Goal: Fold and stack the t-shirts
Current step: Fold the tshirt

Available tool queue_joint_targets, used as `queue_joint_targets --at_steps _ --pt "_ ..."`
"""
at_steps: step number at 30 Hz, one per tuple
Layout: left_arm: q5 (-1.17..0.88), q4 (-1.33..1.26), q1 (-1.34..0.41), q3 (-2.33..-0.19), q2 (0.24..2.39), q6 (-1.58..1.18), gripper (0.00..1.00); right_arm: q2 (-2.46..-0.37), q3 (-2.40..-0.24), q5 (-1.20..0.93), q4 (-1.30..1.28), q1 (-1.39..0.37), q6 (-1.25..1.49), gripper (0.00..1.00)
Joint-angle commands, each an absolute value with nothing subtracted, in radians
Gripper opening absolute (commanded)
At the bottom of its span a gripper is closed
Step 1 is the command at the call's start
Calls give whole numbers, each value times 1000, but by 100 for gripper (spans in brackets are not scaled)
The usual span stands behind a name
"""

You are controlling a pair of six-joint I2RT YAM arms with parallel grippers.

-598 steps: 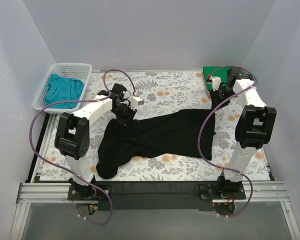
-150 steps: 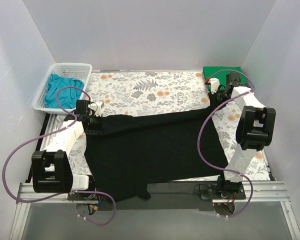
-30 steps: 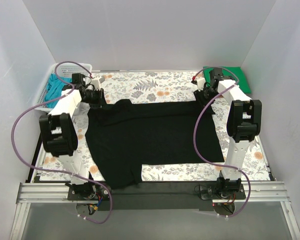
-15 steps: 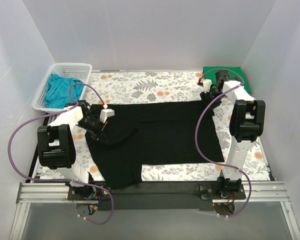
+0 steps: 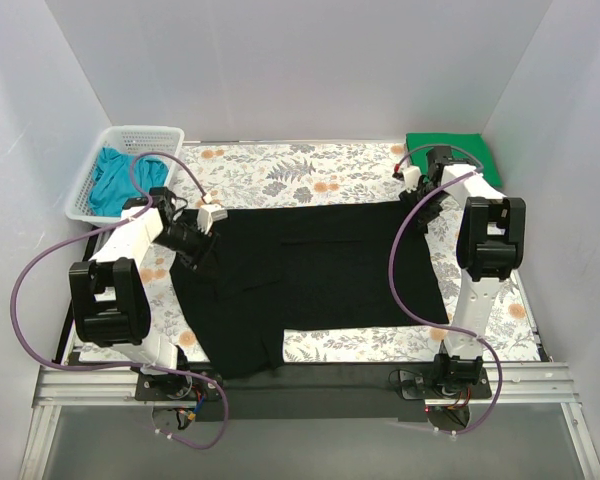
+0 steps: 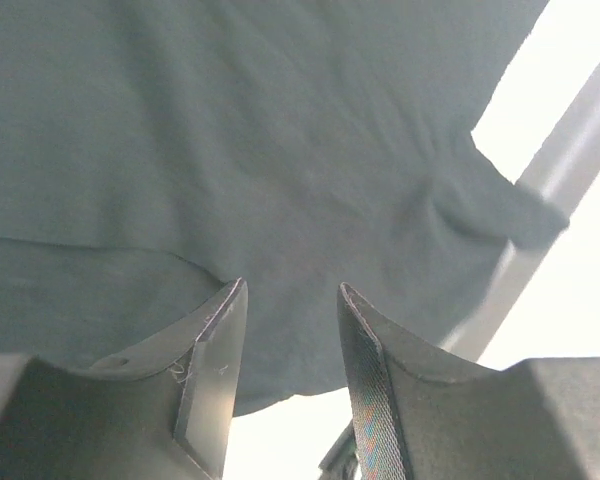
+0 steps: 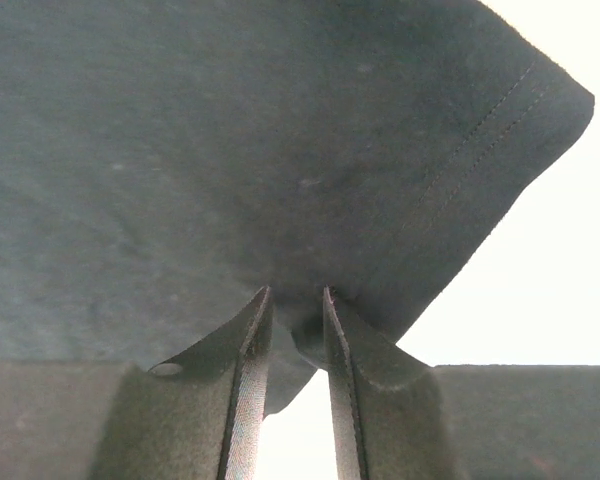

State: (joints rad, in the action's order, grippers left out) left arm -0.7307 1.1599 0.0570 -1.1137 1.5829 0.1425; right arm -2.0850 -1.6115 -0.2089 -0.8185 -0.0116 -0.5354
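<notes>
The black t-shirt (image 5: 310, 270) lies spread flat across the floral table, its hem side to the right. My left gripper (image 5: 196, 243) hovers over its upper left part, open and holding nothing; the left wrist view shows black cloth (image 6: 280, 120) beyond the parted jaws of this gripper (image 6: 292, 288). My right gripper (image 5: 420, 210) is at the shirt's far right corner. In the right wrist view it (image 7: 297, 291) is partly open at the black cloth (image 7: 230, 120). The green t-shirt (image 5: 452, 150) lies folded at the back right. The teal t-shirt (image 5: 120, 180) lies crumpled in the basket.
A white mesh basket (image 5: 140, 133) stands at the back left corner. White walls close in the table on three sides. The shirt's lower left part hangs over the dark front rail (image 5: 330, 375). Purple cables loop beside both arms.
The bunched fold of black cloth beside my left gripper has gone flat, and that gripper has shifted to the left. My right gripper has stayed at the shirt's far right corner.
</notes>
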Motion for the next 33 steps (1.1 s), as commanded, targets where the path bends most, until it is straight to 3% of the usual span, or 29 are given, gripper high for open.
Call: queue_joint_targets --at_steps 1,4,10,16,28,33 --pt "-743 961 57 -1173 1572 -87 40 -2115 -1598 -152 -815 -9 -555 32" --pt "-631 783 57 -1170 1571 -283 40 -2120 -1572 -107 -793 -11 -561 31" --pt "-462 681 57 -1164 1612 -397 40 -2085 -1516 -71 -790 18 -581 27" --pt "-399 624 55 -1138 1660 -469 40 -1959 -1563 -222 -824 2 -528 38" --pt "-272 552 14 -1196 1812 -603 35 -2175 -1644 -204 -818 -80 -494 34" --pt "-235 551 14 -1239 1893 -633 34 -2281 -1779 -167 -810 -80 -497 34"
